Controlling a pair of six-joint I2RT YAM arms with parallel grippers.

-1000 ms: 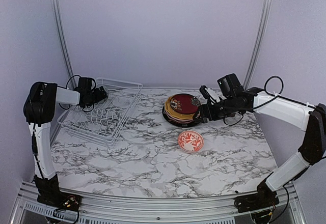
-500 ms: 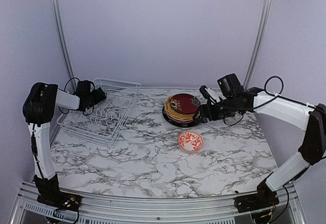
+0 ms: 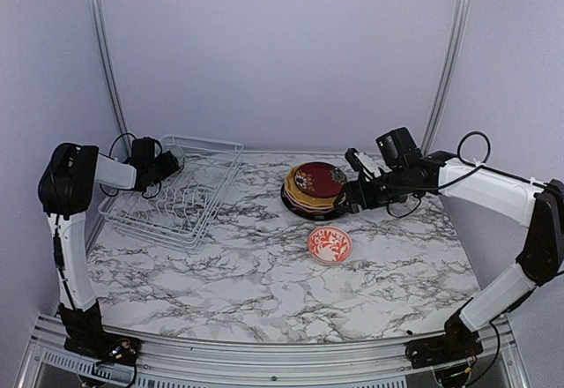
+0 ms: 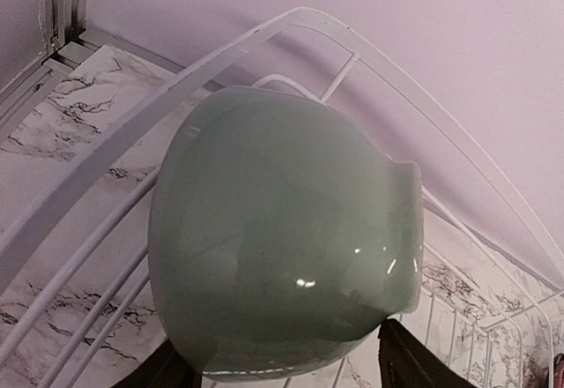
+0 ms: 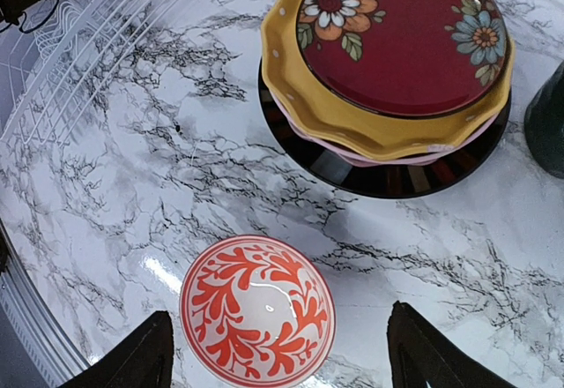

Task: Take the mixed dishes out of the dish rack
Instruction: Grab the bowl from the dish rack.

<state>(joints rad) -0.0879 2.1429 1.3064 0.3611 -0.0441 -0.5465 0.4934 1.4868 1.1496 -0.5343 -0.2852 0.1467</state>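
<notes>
My left gripper (image 3: 166, 164) is part open around the pale green bowl (image 4: 282, 238), which rests in the far left corner of the white wire dish rack (image 3: 181, 201), whose wires (image 4: 106, 154) run under the bowl. The plates are stacked on the table (image 3: 315, 187): dark red floral (image 5: 405, 31) on top, then scalloped orange-yellow (image 5: 300, 84), a pink edge (image 5: 352, 152) and black (image 5: 397, 176) at the bottom. My right gripper (image 5: 280, 357) is open and empty above a small red-and-white patterned bowl (image 5: 257, 310) next to the stack.
The dark teal mug (image 5: 548, 123) stands right of the plate stack. The red-and-white bowl (image 3: 330, 244) sits mid-table. Metal frame posts (image 3: 104, 62) rise behind the rack. The rack's upright prongs (image 3: 189, 203) hold no other dish that I can see.
My left gripper has partly closed around the green bowl in the rack's far left corner. The right arm has not moved.
</notes>
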